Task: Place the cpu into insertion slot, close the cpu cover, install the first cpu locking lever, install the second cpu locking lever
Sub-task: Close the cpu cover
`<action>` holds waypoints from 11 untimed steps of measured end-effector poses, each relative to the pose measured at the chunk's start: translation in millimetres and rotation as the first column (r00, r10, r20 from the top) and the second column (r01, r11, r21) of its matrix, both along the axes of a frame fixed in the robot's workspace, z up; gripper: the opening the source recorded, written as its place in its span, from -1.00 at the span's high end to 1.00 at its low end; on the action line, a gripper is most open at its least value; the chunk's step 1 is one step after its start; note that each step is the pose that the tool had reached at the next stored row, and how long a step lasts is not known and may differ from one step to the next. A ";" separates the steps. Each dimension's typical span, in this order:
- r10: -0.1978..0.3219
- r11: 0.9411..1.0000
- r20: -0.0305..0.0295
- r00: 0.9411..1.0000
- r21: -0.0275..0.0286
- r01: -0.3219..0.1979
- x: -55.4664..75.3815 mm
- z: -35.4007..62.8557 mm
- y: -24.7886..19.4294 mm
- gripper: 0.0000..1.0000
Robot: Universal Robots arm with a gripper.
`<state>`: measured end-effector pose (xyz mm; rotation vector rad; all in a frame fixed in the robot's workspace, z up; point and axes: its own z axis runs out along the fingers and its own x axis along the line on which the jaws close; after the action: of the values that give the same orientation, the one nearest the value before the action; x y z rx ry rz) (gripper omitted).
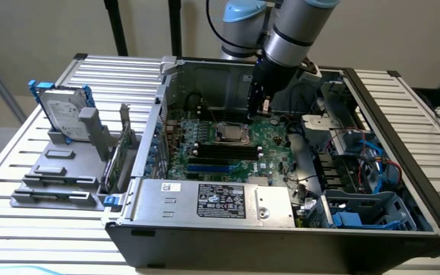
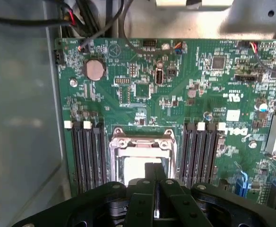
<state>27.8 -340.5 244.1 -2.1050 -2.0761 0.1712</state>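
The cpu (image 2: 134,169) shows its pale metal face inside the insertion slot (image 1: 231,133) on the green board. The silvery cpu cover (image 2: 142,142) lies flat around it as a frame. My gripper (image 2: 156,182) hangs just above the slot's near edge, its black fingers (image 2: 164,189) pressed together and nothing visible between them. In the exterior view the gripper (image 1: 263,112) points down inside the open computer case, slightly behind and toward that view's right of the slot. How the locking levers stand I cannot tell.
Long black memory slots (image 2: 86,156) flank the socket on both sides. A grey power-supply box (image 1: 212,200) sits at the case front, a blue drive cage (image 1: 365,215) and cables toward the exterior view's right. A hard drive (image 1: 63,112) stands outside on a grey holder.
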 end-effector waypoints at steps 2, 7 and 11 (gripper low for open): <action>0.000 1.000 -0.009 1.000 0.000 0.000 -4.4 -0.4 -1.2 0.79; 0.000 1.000 -0.029 1.000 0.000 0.000 -17.0 -2.1 -4.5 0.79; 0.000 1.000 -0.039 0.999 0.000 0.000 -31.5 -3.9 -6.6 0.79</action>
<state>-3.7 -347.0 240.2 -2.0846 -2.0541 0.2097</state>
